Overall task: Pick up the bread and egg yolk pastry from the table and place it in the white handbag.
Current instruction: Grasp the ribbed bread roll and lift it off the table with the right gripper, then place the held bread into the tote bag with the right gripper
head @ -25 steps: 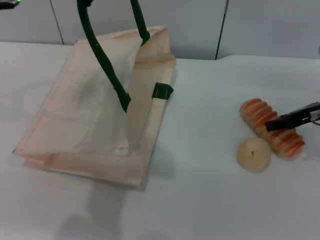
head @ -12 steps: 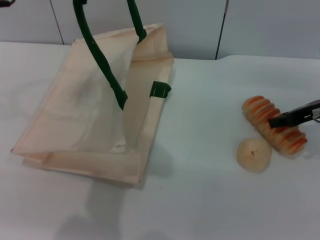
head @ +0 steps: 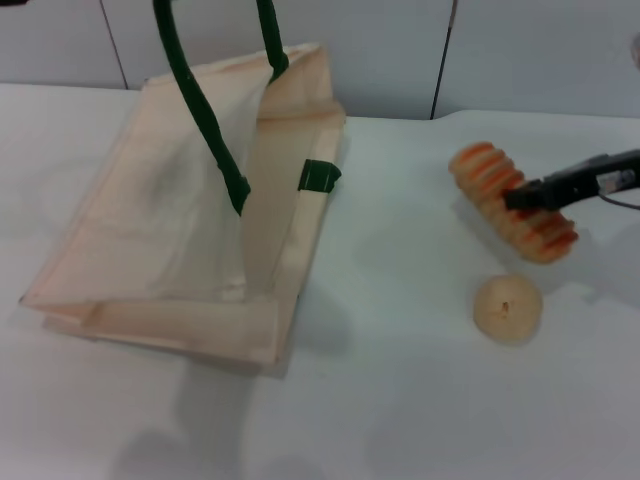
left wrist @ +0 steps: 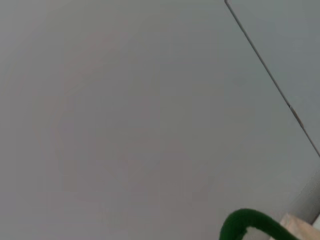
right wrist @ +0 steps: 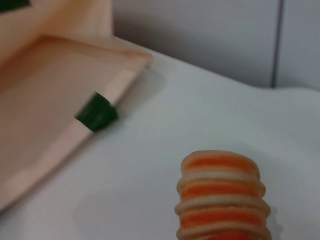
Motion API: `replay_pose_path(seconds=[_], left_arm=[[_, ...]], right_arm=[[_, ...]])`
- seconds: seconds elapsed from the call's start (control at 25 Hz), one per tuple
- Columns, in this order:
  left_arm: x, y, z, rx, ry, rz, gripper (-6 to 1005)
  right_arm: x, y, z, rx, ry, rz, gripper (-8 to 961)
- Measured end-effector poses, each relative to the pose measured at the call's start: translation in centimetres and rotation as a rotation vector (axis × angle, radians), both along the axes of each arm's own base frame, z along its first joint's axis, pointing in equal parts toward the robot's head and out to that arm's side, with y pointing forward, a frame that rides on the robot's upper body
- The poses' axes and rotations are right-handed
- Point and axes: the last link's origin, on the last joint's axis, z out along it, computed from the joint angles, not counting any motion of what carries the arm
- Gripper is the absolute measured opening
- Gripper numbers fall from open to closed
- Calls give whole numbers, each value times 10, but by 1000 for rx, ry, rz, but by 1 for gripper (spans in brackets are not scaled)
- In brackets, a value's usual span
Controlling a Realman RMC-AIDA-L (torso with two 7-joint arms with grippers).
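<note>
The bread (head: 480, 172), an orange-and-cream ridged loaf, hangs tilted just above the table at the right. My right gripper (head: 522, 197) is shut across its middle; one dark finger shows over it. The loaf's end fills the lower part of the right wrist view (right wrist: 222, 195). The egg yolk pastry (head: 508, 309), a pale beige ball, lies on the table in front of the loaf, untouched. The white handbag (head: 160, 230) lies at the left with its mouth propped open. Its green handles (head: 200, 120) run taut up out of the picture. My left gripper is out of view.
The white table (head: 400, 400) ends at a grey panelled wall (head: 540, 60) behind. A green tab (head: 320, 176) marks the bag's near rim, also in the right wrist view (right wrist: 96, 112). A green handle loop (left wrist: 245, 225) shows in the left wrist view.
My right gripper has lifted the bread off the table and carried it up and left, away from the pastry. The bag has shifted slightly; the pastry has not moved.
</note>
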Motion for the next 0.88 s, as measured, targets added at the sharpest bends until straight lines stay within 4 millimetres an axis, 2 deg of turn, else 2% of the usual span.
replay_pose_path(seconds=[0.12, 0.4, 0.72, 0.88], left_arm=[[4, 1, -1, 4, -6, -23, 114], [16, 2, -9, -9, -9, -75, 114], [34, 4, -19, -26, -10, -135, 114], [42, 3, -26, -44, -6, -160, 114]], right_arm=[[-16, 0, 0, -20, 65, 52, 274], [-51, 1, -8, -75, 177, 167, 260], [-80, -4, -42, -175, 222, 245, 261], [-86, -4, -55, -188, 218, 256, 250]])
